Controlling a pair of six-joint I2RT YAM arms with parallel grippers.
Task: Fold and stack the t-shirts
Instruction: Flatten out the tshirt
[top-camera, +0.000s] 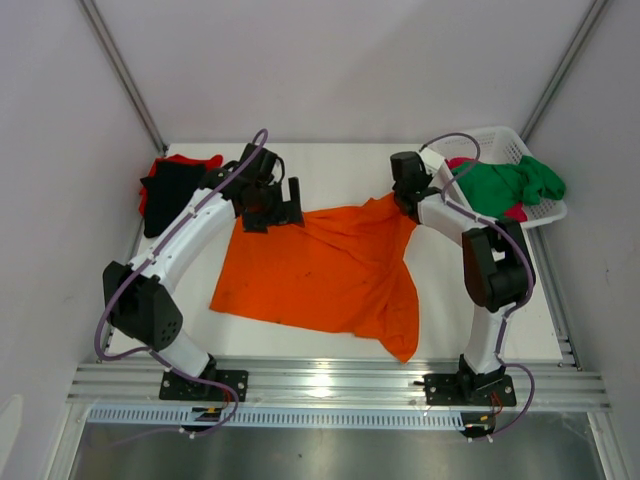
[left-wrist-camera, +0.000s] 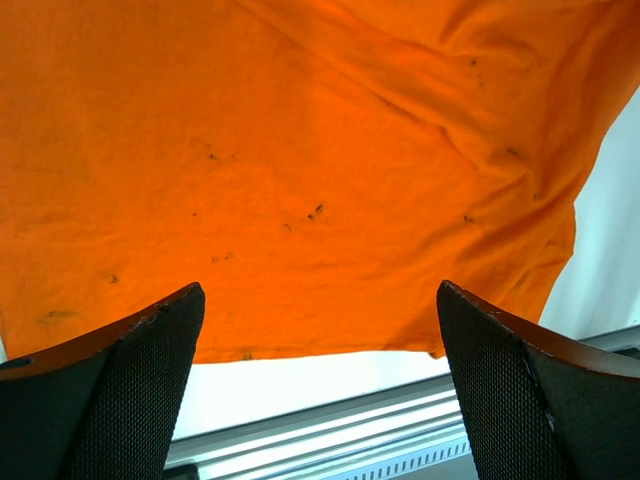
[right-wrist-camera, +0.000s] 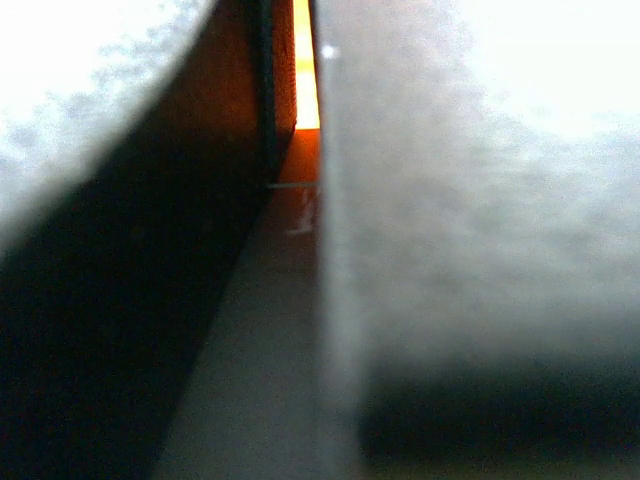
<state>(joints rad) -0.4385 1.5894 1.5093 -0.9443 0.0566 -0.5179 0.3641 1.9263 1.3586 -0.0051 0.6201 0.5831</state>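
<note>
Orange cloth fills the middle of the white desk (top-camera: 340, 165): the orange t-shirt (top-camera: 330, 265) lies spread wide and rumpled, its near right corner trailing toward the metal rail (top-camera: 330, 380) along the desk's front edge. The left gripper (top-camera: 278, 208) hovers at the shirt's far left edge with its 2 fingers wide apart and nothing between them. In the left wrist view those fingers (left-wrist-camera: 130, 390) frame the orange t-shirt (left-wrist-camera: 300, 150) below, which shows soft creases and a few small dark specks, with bare desk and rail past its hem. The right gripper (top-camera: 408, 200) sits at the shirt's far right corner, where the cloth draws up into a peak against it. Its jaws are closed, and the right wrist view (very close and blurred) shows only a thin sliver of orange between the pressed fingers (right-wrist-camera: 480, 250), so it appears to be pinching that corner of the shirt. At the far left of the desk the black t-shirt (top-camera: 168, 192) lies bunched on top of the red t-shirt (top-camera: 195, 160), whose edge peeks out on the far side; both are apart from the orange one. In the far right corner a white lattice basket (top-camera: 505, 145) holds the green t-shirt (top-camera: 510, 182), heaped and spilling over the rim, with the magenta-pink t-shirt (top-camera: 460, 163) showing beneath it in 2 spots.
</note>
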